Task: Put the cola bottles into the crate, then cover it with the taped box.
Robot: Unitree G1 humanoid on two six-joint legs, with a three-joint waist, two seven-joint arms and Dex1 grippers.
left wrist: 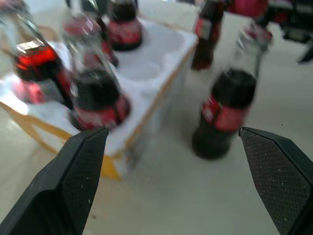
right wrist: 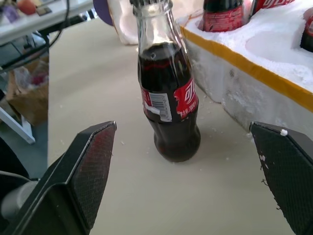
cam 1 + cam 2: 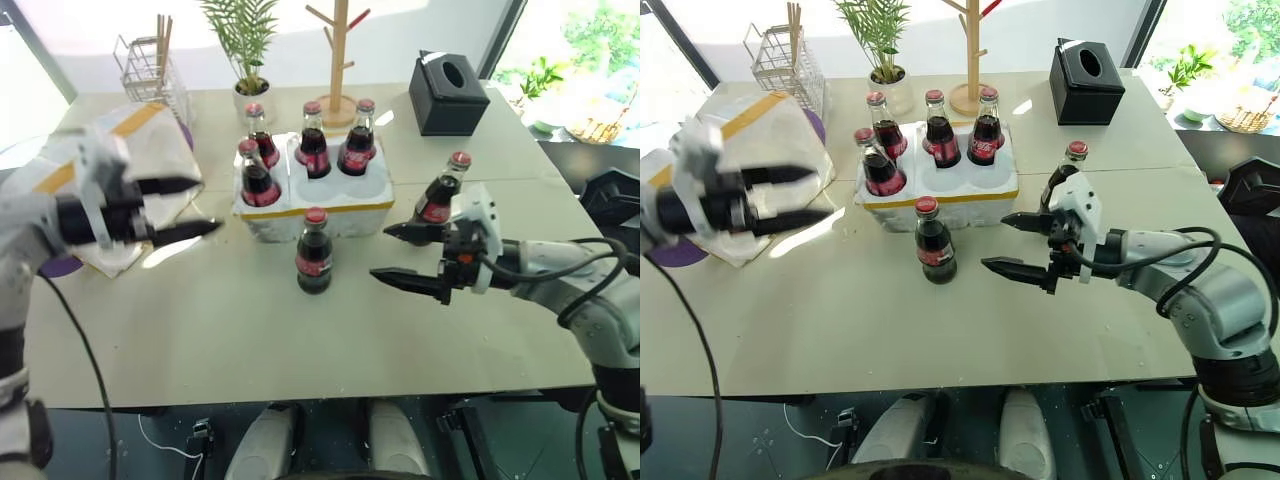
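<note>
The crate point(image 3: 330, 212), a low white foam block with a yellow band, sits mid-table with several cola bottles point(image 3: 313, 143) standing in its wells. One cola bottle point(image 3: 314, 256) stands on the table just in front of the crate. Another bottle point(image 3: 440, 192) stands to the crate's right. My right gripper point(image 3: 382, 254) is open, level with the front bottle point(image 2: 168, 103) and a short way to its right, pointing at it. My left gripper point(image 3: 205, 206) is open left of the crate, holding nothing. The taped box point(image 3: 135, 135) lies behind it at the far left.
A black tissue box point(image 3: 450, 95), a wooden peg stand point(image 3: 338, 60), a potted plant point(image 3: 245, 55) and a wire rack point(image 3: 150, 65) line the table's back. A purple disc point(image 3: 60, 266) peeks from under the taped box. Bare tabletop point(image 3: 250, 340) stretches to the front edge.
</note>
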